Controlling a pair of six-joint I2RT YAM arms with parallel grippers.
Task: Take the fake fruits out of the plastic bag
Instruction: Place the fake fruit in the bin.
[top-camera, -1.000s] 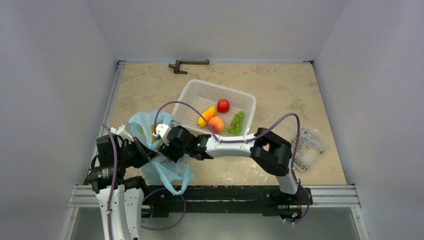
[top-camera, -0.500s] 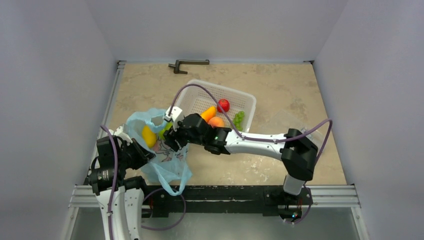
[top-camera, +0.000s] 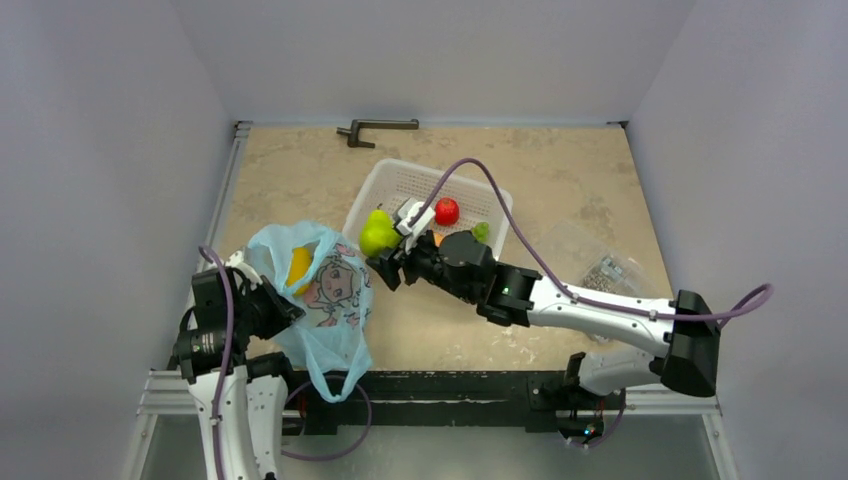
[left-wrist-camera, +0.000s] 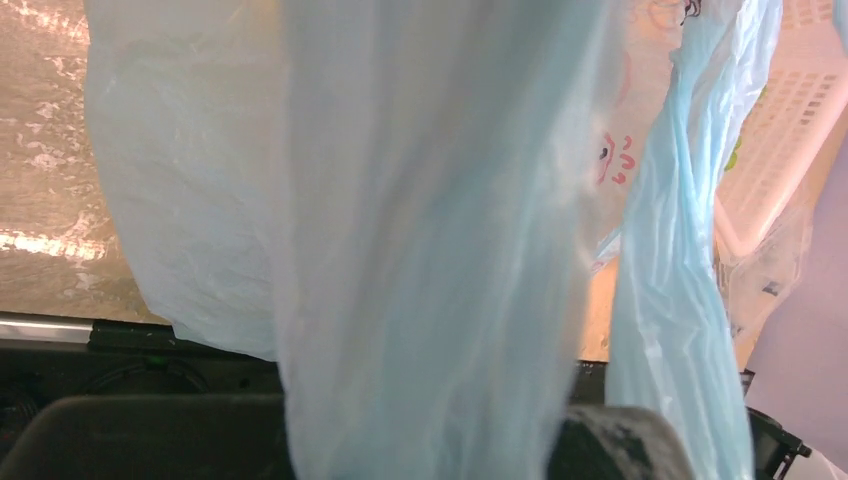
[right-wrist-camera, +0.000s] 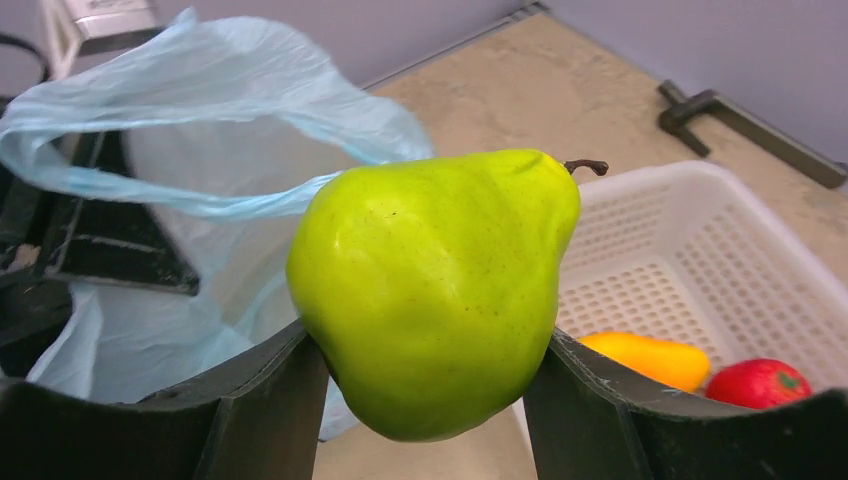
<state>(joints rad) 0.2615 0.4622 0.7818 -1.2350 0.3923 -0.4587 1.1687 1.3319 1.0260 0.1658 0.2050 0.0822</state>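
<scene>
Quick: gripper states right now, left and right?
Left gripper: closed on the plastic bag.
Right gripper: holding the green pear.

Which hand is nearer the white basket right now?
Right. The right hand, gripping the green pear, hovers at the left rim of the white basket. The left hand is well off toward the table's near-left, clamped on the plastic bag.
</scene>
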